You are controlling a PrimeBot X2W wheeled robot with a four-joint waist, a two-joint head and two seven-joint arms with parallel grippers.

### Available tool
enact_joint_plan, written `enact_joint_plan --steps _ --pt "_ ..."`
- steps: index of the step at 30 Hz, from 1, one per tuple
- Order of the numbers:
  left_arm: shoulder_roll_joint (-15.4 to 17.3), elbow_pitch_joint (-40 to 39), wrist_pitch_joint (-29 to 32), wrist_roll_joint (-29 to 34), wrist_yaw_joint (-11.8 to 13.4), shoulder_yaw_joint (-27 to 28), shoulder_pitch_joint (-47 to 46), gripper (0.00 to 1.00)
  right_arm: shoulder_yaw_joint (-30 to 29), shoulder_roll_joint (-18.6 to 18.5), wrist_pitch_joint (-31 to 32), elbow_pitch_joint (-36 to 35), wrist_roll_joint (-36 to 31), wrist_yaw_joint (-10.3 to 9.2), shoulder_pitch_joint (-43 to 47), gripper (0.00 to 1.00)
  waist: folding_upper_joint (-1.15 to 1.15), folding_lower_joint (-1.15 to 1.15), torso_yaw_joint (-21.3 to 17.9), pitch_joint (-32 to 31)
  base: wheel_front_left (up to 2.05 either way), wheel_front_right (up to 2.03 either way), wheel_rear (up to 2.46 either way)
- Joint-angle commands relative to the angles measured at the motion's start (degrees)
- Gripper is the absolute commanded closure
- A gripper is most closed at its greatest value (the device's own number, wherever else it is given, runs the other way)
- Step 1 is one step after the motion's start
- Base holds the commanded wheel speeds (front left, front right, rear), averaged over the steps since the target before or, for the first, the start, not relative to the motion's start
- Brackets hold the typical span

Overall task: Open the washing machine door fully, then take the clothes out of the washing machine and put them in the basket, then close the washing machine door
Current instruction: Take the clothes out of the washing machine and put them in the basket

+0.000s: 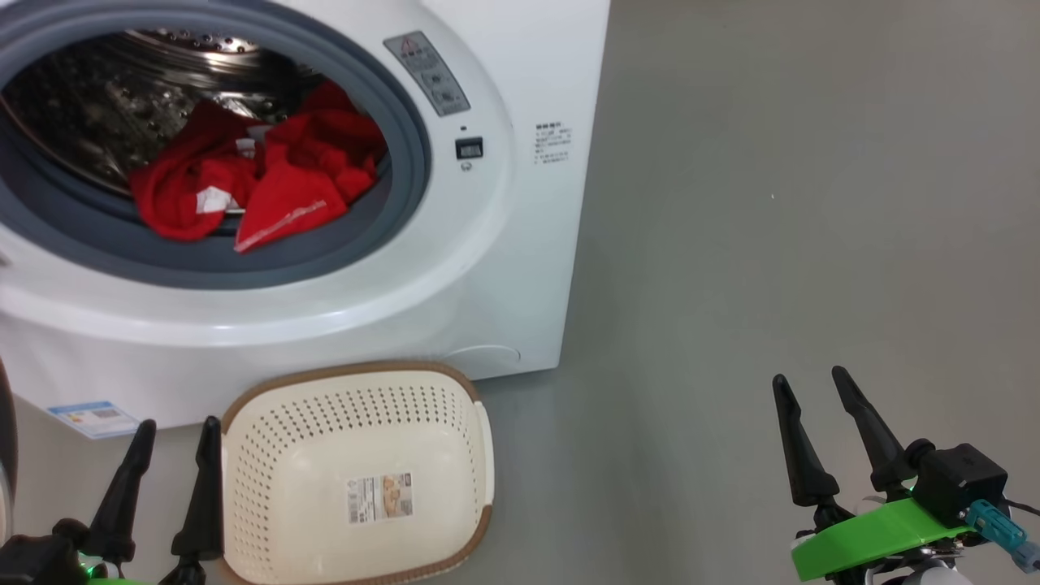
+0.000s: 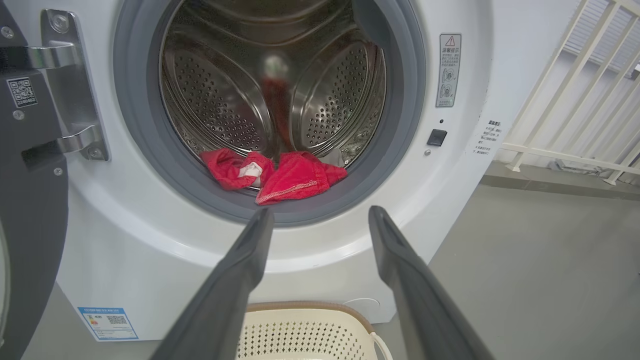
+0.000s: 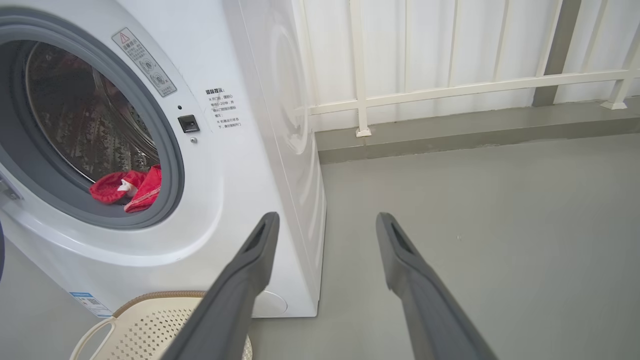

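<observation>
The clothes [image 1: 292, 195], crumpled bright red fabric with white labels and a pale stitched hem, lie heaped at 6 o'clock in the perforated steel drum [image 1: 106, 106], spilling onto the smooth grey-blue rubber ring [image 1: 203, 268]. Around it curves the glossy white washing machine [image 1: 520, 244]. Its door [image 2: 35, 210] hangs open at 9 o'clock on a steel hinge. On the floor below the opening, at 6 o'clock, sits the basket [image 1: 276, 422], cream perforated plastic, rounded, brown-rimmed and empty but for a paper label [image 1: 380, 497]. The left gripper [image 1: 179, 424] is at the basket's 9 o'clock and the right gripper [image 1: 810, 376] at its 3 o'clock, well apart; both have tapered dark fingers spread, holding nothing, over the matte grey floor [image 1: 772, 203].
</observation>
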Motion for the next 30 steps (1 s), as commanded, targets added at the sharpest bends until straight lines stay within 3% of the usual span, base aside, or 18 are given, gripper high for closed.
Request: enact_joint_plan --steps 1,20,30 --pt "1.7 -1.4 -0.3 0.3 0.1 1.9 -1.3 0.00 1.3 -0.2 -0.5 -1.6 1.1 0.43 -1.0 0.00 0.00 0.00 0.0 0.0 1.07 -1.07 0.00" --pt "2.0 0.9 -0.3 1.7 0.1 0.6 -2.3 0.00 1.9 -0.2 -0.5 -1.9 1.6 0.43 -1.8 0.00 0.00 0.00 0.1 2.0 0.19 -0.19 0.00" --pt "5.3 8.6 -0.3 2.3 0.1 -3.8 -15.4 0.00 3.4 -0.2 -0.5 -2.3 2.3 0.43 -3.9 0.00 0.00 0.00 -0.6 7.1 0.00 0.00 0.00"
